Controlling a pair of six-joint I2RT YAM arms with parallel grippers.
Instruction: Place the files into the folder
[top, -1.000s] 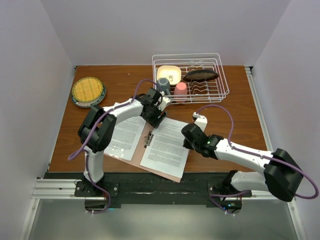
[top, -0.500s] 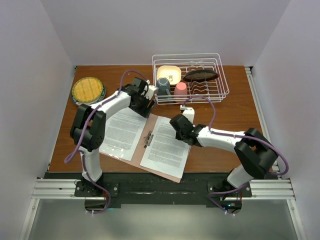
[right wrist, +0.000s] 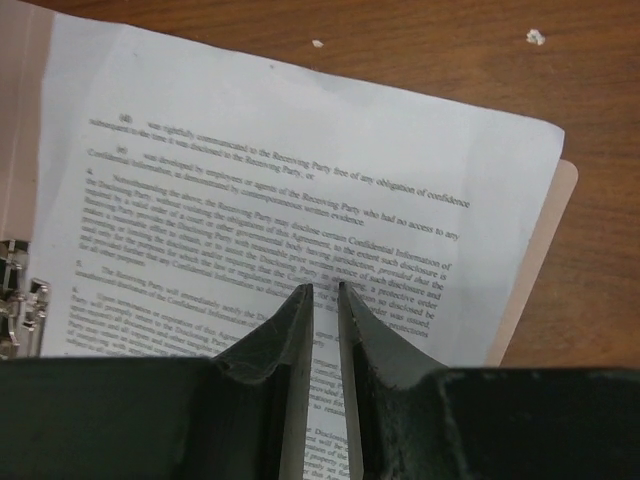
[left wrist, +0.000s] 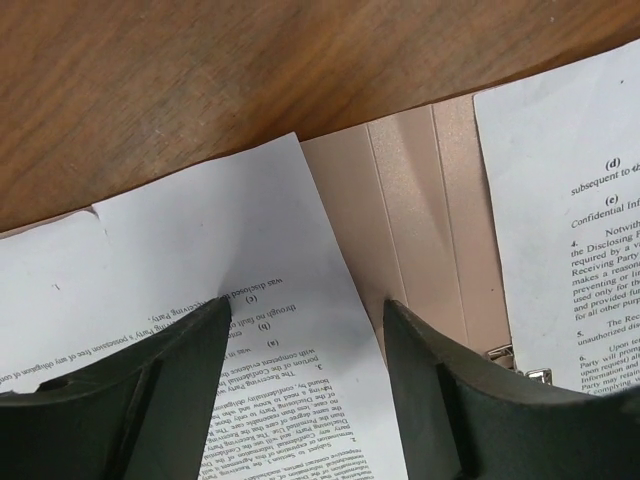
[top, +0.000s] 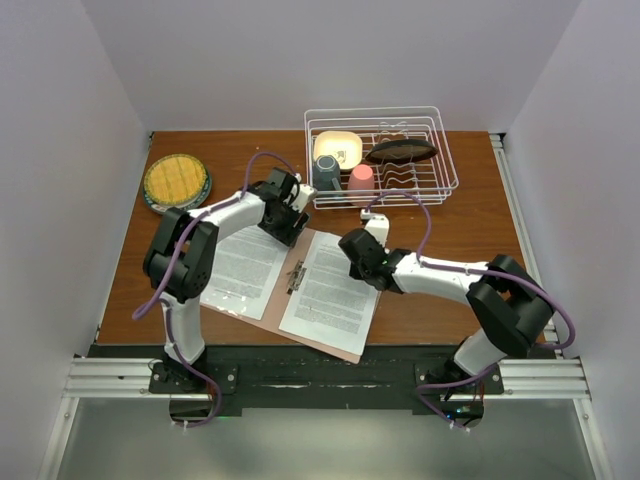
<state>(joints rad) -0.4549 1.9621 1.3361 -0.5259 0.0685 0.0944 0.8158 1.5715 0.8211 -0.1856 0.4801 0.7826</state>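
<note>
The salmon-pink folder [top: 340,349] lies open at the table's near middle, with a silver clip [top: 296,278] on its spine. One white printed sheet [top: 243,270] covers its left leaf and another [top: 328,292] lies on its right leaf. My left gripper [top: 289,216] is open, low over the far corner of the left sheet [left wrist: 200,250], beside the bare folder spine [left wrist: 420,220]. The other sheet [left wrist: 570,200] and the clip [left wrist: 512,356] show at the right of that view. My right gripper [top: 358,256] is nearly shut and empty, with its tips [right wrist: 322,290] on or just above the right sheet [right wrist: 300,170].
A white wire dish rack [top: 440,185] stands at the back right with a yellow bowl [top: 337,148], a dark cup [top: 326,172], a pink cup [top: 361,183] and a dark dish [top: 401,151]. A plate with a yellow round item [top: 176,182] sits at the back left.
My left gripper has moved back and to the left, off the spine to the left sheet's far corner. My right gripper has swung left and farther onto the right sheet.
</note>
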